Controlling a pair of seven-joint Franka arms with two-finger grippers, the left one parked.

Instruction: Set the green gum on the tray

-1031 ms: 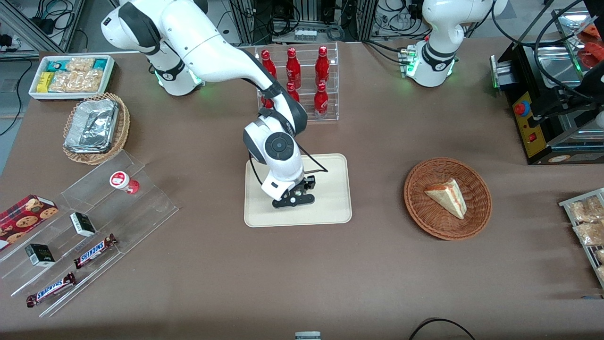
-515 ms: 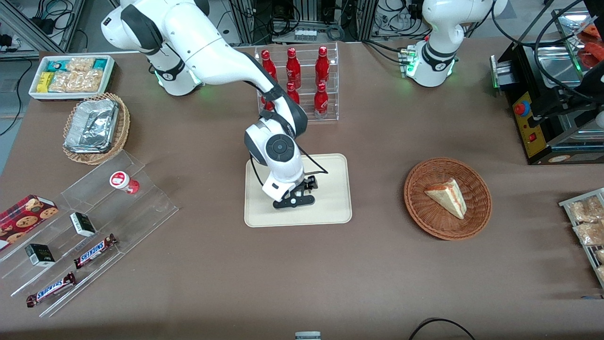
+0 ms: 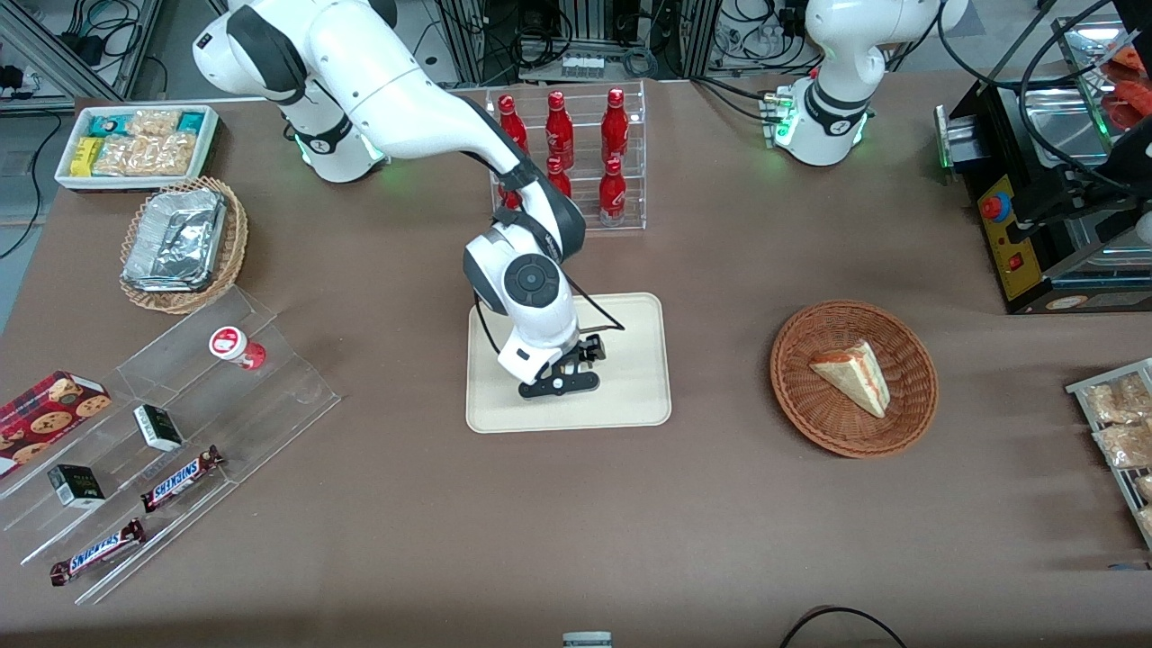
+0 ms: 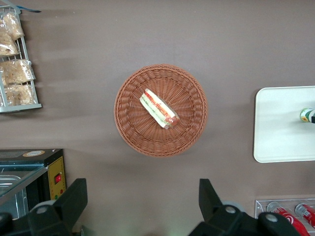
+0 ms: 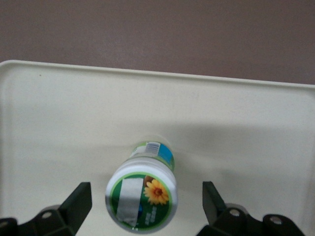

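The green gum (image 5: 142, 196) stands upright on the cream tray (image 5: 59, 113), its green lid with a yellow flower facing the wrist camera. My right gripper (image 5: 145, 196) hangs straight above it, open, with its black fingers (image 5: 78, 201) on either side of the bottle and clear of it. In the front view the gripper (image 3: 562, 369) is low over the middle of the tray (image 3: 630, 396) and hides the gum. The left wrist view shows the gum (image 4: 307, 115) on the tray (image 4: 280, 128).
A rack of red bottles (image 3: 567, 153) stands just farther from the camera than the tray. A wicker basket with a sandwich (image 3: 853, 378) lies toward the parked arm's end. A white-lidded red bottle (image 3: 236, 346) sits on a clear stepped stand toward the working arm's end.
The gripper has opened fully; otherwise nothing has visibly moved.
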